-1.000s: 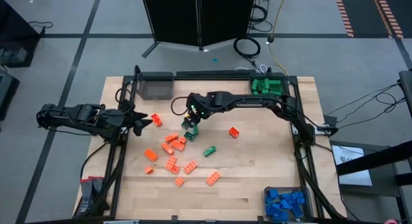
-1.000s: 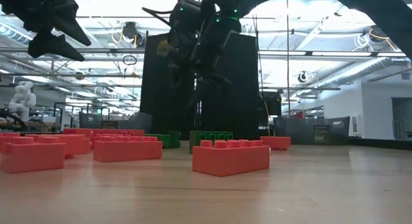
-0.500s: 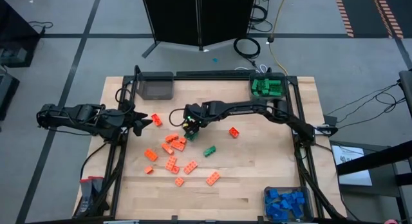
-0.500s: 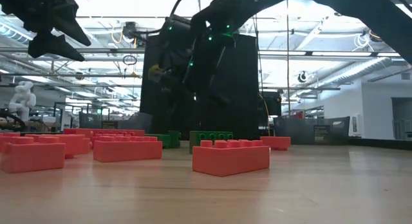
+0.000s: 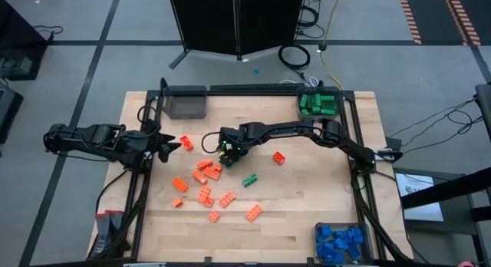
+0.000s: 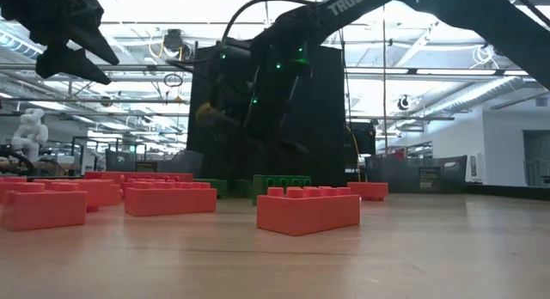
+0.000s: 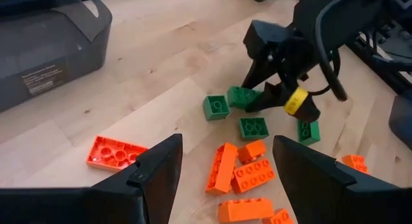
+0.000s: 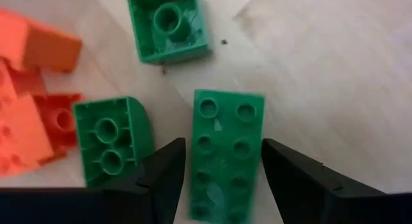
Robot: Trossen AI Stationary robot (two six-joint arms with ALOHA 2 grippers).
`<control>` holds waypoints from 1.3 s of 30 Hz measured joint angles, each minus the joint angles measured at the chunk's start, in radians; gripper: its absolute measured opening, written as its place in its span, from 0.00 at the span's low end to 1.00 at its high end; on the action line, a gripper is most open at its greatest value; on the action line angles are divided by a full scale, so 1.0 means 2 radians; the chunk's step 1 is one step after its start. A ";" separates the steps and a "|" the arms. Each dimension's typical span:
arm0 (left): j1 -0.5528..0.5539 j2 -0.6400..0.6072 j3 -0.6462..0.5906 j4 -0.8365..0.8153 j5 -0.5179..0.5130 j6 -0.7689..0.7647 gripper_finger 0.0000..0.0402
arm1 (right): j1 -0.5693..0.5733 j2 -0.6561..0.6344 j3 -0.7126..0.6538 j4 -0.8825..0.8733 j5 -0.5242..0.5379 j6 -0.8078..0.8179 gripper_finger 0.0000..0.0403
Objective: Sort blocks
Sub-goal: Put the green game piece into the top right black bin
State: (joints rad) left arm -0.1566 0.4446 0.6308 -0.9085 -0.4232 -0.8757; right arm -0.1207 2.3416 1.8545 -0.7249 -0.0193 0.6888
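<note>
My right gripper (image 5: 228, 150) hangs low over a knot of green blocks left of the table's middle, pointing steeply down. It is open, and its fingers stand on either side of a green oblong block (image 8: 226, 130) that lies studs up on the wood. Beside that block lie a green square block (image 8: 168, 24), underside up, and another green block (image 8: 112, 140). Orange blocks (image 5: 207, 175) are scattered toward the near left. My left gripper (image 5: 170, 145) waits open above the left edge, with an orange block (image 5: 186, 143) lying just off its tips.
A bin of green blocks (image 5: 318, 103) stands at the far right corner, a bin of blue blocks (image 5: 341, 242) at the near right, and a grey bin (image 5: 186, 103) at the far left. Single blocks lie apart: one green (image 5: 249, 179), one orange (image 5: 279, 156).
My right gripper has come down toward the green blocks and tipped more steeply downward, ending with its fingers astride the oblong green block. No block has moved.
</note>
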 joint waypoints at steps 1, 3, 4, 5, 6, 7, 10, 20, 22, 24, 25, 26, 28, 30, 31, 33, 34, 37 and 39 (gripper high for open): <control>0.000 0.000 0.000 0.000 0.000 0.000 0.61 | 0.000 0.003 0.001 0.002 -0.004 -0.012 0.49; 0.000 0.000 0.000 0.000 0.000 0.000 0.61 | 0.001 0.004 0.001 0.001 -0.012 -0.025 0.48; 0.000 0.000 0.000 0.000 0.000 -0.001 0.61 | 0.002 0.004 0.001 0.000 -0.012 -0.027 0.47; 0.000 0.000 0.000 0.000 0.000 0.000 0.61 | 0.002 0.004 0.001 -0.001 -0.011 -0.028 0.46; 0.000 0.000 0.000 0.000 0.000 0.000 0.61 | 0.003 0.004 0.001 -0.003 -0.010 -0.027 0.45; 0.000 0.000 0.000 0.000 0.000 0.000 0.61 | 0.003 0.004 0.001 -0.006 -0.010 -0.025 0.42; 0.000 0.000 0.000 0.000 -0.002 0.000 0.61 | 0.001 0.003 0.001 -0.018 -0.012 -0.029 0.31; 0.000 0.000 0.000 0.000 -0.003 -0.001 0.61 | -0.004 -0.022 -0.003 -0.051 -0.022 -0.070 0.30; 0.000 0.000 0.000 0.000 -0.003 -0.001 0.61 | -0.009 -0.039 -0.003 -0.060 -0.020 -0.078 0.30; 0.000 0.000 0.000 0.000 -0.003 -0.001 0.61 | -0.017 -0.062 -0.002 -0.082 -0.003 -0.087 0.30; 0.000 0.000 0.000 0.000 -0.003 -0.001 0.61 | -0.021 -0.074 -0.002 -0.095 0.010 -0.094 0.30; 0.000 0.000 0.000 0.000 -0.003 0.000 0.61 | -0.026 -0.086 -0.002 -0.108 0.022 -0.102 0.30; 0.000 0.000 0.000 0.000 -0.003 0.000 0.61 | -0.037 -0.109 -0.002 -0.136 0.050 -0.119 0.30; 0.000 0.000 0.000 0.000 -0.004 0.000 0.61 | -0.053 -0.134 -0.002 -0.170 0.075 -0.134 0.30; 0.000 0.000 0.000 0.000 -0.004 0.000 0.61 | -0.063 -0.146 -0.001 -0.187 0.086 -0.140 0.30; 0.000 0.000 0.000 0.000 -0.006 0.000 0.61 | -0.090 -0.166 0.000 -0.228 0.107 -0.151 0.30; 0.000 0.000 0.000 0.000 -0.006 -0.001 0.61 | -0.104 -0.171 0.000 -0.250 0.117 -0.157 0.30; 0.000 0.000 0.000 0.000 -0.006 -0.001 0.61 | -0.149 -0.184 -0.001 -0.307 0.140 -0.168 0.30; 0.000 0.000 0.000 0.000 -0.006 -0.003 0.61 | -0.177 -0.192 -0.001 -0.340 0.153 -0.175 0.30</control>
State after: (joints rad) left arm -0.1566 0.4448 0.6308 -0.9091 -0.4358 -0.8819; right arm -0.4747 1.9582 1.8534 -1.4054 0.2860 0.3381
